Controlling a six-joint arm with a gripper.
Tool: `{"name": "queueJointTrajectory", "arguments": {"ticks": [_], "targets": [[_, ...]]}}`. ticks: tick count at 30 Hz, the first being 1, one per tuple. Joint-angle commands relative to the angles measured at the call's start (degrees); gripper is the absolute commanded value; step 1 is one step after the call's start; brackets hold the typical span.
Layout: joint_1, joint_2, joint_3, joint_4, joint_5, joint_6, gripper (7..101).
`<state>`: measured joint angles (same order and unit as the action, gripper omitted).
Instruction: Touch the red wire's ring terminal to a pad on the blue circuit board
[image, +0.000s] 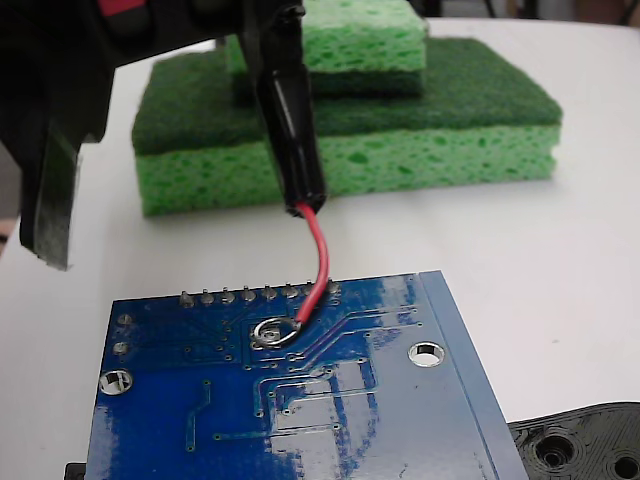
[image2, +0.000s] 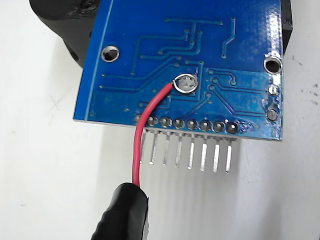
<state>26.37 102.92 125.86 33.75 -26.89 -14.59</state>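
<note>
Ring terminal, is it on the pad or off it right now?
On, as far as both views show: the ring terminal lies flat over the pad on the board, no gap visible.

I am reading no text, label, brand, number or sign anywhere in either view. The glossy blue rectangular circuit board (image: 300, 400) is showing me only fine lighter traces, round mounting holes and a row of grey solder pins, with no printed lettering on the face turned to the cameras. The stacked green sponges (image: 400, 140) in the fixed view are carrying no marking. The black plastic part with holes (image: 585, 445) at the lower right of the fixed view is showing no legible characters, and the black sleeve (image2: 122, 215) in the wrist view is looking plain as well.
</note>
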Motion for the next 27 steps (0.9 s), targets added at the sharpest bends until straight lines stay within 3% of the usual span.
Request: {"name": "queueJointTrajectory", "arguments": {"ticks": [1, 7, 12, 20, 27], "targets": [[-0.70, 2.64, -0.97, 1.32, 0.44, -0.35, 100.3], [-5.01, 15.64, 0.79, 5.98, 6.33, 2.99, 100.3], [-6.94, 26.72, 10.11, 5.71, 6.15, 7.47, 100.3], [-16.87, 46.41, 27.60, 5.63, 17.05, 15.29, 100.3], [-24.26, 47.11, 30.32, 7.82, 25.14, 19.16, 100.3]]}}
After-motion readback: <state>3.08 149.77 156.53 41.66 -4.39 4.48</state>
